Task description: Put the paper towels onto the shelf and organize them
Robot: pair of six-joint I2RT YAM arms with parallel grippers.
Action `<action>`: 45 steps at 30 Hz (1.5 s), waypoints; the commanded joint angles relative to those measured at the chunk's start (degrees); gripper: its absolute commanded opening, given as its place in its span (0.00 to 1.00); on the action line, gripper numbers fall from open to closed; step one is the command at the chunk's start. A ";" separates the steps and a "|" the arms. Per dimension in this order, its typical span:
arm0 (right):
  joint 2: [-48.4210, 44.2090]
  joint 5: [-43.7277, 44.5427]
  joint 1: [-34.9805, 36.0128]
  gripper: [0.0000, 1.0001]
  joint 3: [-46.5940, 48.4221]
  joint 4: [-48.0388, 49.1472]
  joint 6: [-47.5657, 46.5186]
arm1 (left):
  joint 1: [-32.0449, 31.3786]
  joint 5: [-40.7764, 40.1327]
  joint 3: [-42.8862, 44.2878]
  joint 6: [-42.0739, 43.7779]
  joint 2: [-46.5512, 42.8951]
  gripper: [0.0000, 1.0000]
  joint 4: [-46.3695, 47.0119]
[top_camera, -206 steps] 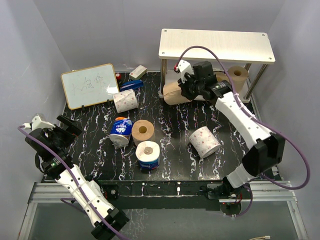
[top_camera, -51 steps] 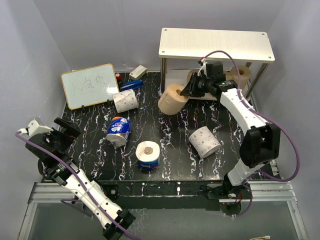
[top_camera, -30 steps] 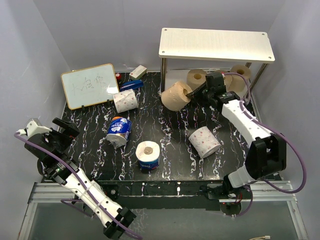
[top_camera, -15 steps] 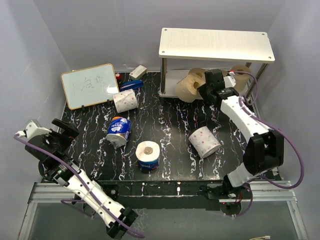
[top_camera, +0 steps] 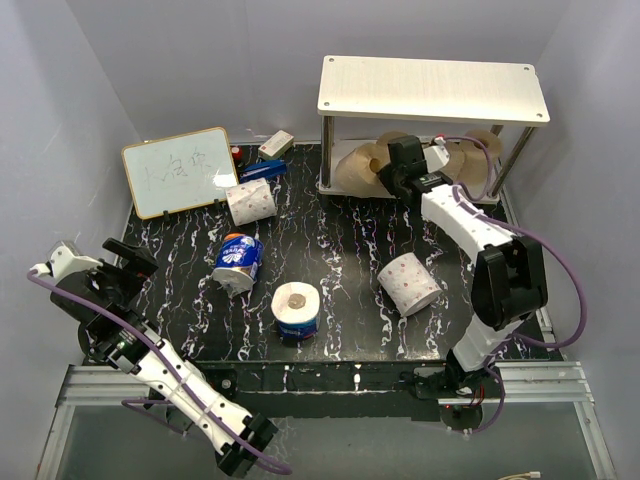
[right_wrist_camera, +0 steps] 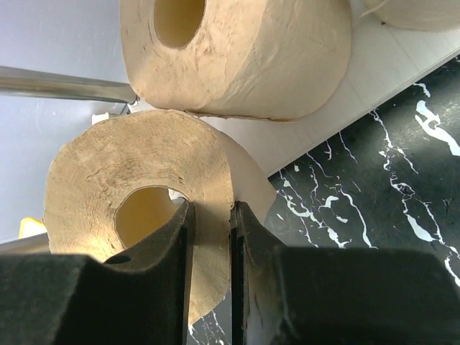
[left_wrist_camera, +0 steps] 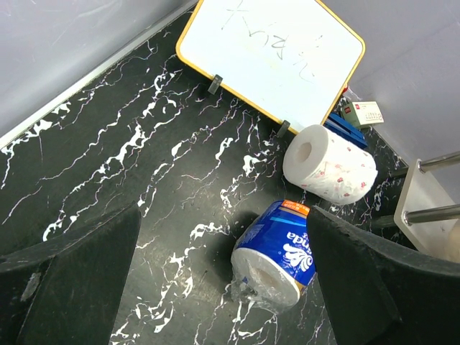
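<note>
Since earlier, right gripper [right_wrist_camera: 210, 215] carried rough tan roll [right_wrist_camera: 122, 172] to shelf [top_camera: 430, 88] lower tier, pinching its wall, one jaw in core. Left gripper [left_wrist_camera: 215, 266] gaped open; blue-wrapped roll [left_wrist_camera: 277, 251] just ahead, print unreadable.

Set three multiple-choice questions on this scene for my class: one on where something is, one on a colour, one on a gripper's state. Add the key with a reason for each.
1. Where does the blue-wrapped roll lie?
A. In a basket.
B. On the black table, in front of the whiteboard.
C. On top of another roll.

2. What colour is the held roll in the right gripper?
A. Tan-brown.
B. Blue.
C. Pink.

3. How is the left gripper?
A. Shut on a roll.
B. Shut on nothing.
C. Open, holding nothing.

Key:
1 B: it lies on its side on the marbled top.
2 A: the jaws pinch its tan wall, one of them inside the core.
3 C: its jaws stand wide apart above the table.
</note>
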 commanded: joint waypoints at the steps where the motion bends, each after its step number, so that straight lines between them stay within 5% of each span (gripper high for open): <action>1: 0.00 3.96 0.91 0.00 4.34 8.86 -2.10 | 0.56 0.12 0.19 -0.34 -0.12 0.98 -0.26; 13: 1.33 1.97 0.92 0.68 1.03 20.83 -9.20 | 0.75 0.51 0.12 -0.21 0.09 0.98 -0.23; 26: -4.39 -4.83 0.92 0.69 -2.52 19.31 -16.57 | 0.84 0.64 0.12 -0.16 0.10 0.98 -0.24; 30: -8.90 -8.40 0.97 0.98 -4.48 16.50 -24.43 | 0.90 0.86 0.16 -0.16 -0.15 0.98 -0.19; 37: -18.19 -13.28 1.60 0.98 -14.47 19.13 -45.45 | 0.92 1.71 0.17 0.23 -0.55 0.98 -0.06; 45: -22.02 0.19 9.15 0.98 -25.43 30.63 -68.55 | 0.94 2.49 0.05 0.46 0.21 0.98 0.01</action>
